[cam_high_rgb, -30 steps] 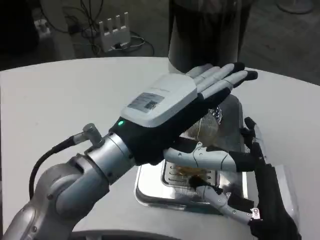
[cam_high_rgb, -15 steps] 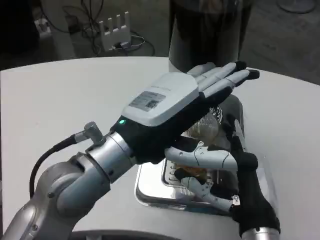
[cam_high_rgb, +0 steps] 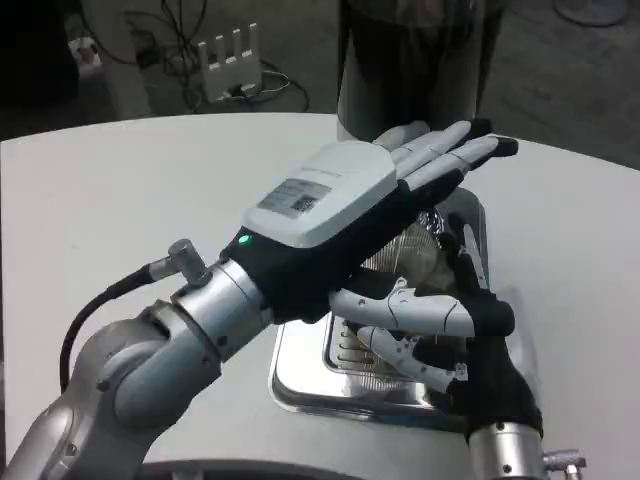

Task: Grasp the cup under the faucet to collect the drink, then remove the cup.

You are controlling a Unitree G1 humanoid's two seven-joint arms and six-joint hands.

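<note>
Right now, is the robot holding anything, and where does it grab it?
The right hand is open by a clear cup's side, not yet holding it; the left hand hovers flat above, holding nothing.

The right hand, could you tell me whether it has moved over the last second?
Yes. The right hand has shifted leftward over the metal drip tray.

Lab: loose cables (cam_high_rgb: 175, 30), router (cam_high_rgb: 229, 60) on floor, white table (cam_high_rgb: 120, 210).

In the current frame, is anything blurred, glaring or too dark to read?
Head view: left hand is sharp and evenly lit; steel tray shows mild glare; the clear cup is mostly hidden behind the hand, hard to make out; right hand is slightly soft; the background floor is dim.
</note>
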